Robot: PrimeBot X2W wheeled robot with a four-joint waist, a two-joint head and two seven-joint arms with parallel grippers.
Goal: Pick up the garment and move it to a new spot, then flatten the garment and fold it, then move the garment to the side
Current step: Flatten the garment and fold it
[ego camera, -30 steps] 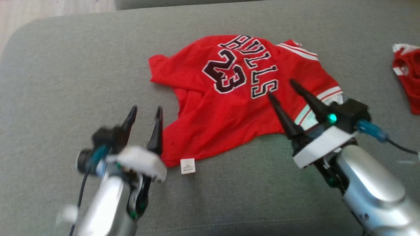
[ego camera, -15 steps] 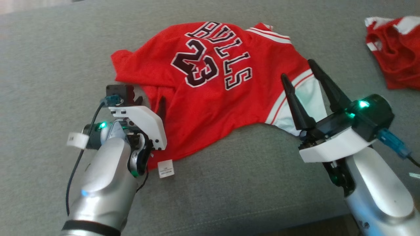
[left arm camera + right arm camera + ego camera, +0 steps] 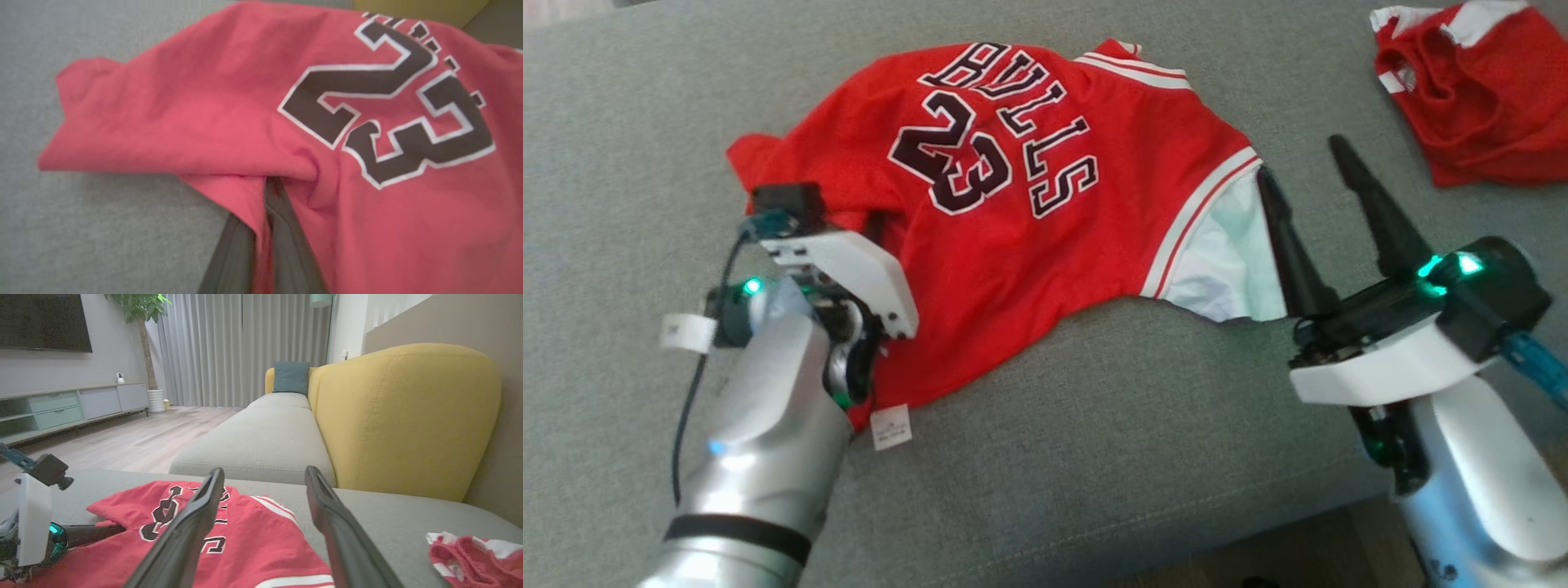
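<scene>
The garment (image 3: 1045,245) is a red jersey with dark "23" lettering, lying crumpled on the grey couch cushion (image 3: 1094,457). My left gripper (image 3: 876,233) sits at the garment's left edge. In the left wrist view this gripper (image 3: 269,185) is shut on a fold of the red garment (image 3: 204,114), with cloth pinched between the two dark fingers. My right gripper (image 3: 1300,159) is open just right of the garment's white-striped edge, with nothing between its fingers. The right wrist view shows that gripper (image 3: 264,471) pointing level across the couch beside the garment (image 3: 245,547).
A second red and white garment (image 3: 1462,90) lies bunched at the far right of the cushion, also in the right wrist view (image 3: 474,559). A white tag (image 3: 890,426) hangs at the jersey's near hem. The cushion's front edge runs along the lower right. A yellow backrest (image 3: 408,416) rises behind.
The head camera has shifted. My left gripper has come forward onto the garment's left edge and shut on the fabric. My right gripper stays open and now stands beside the garment's right edge.
</scene>
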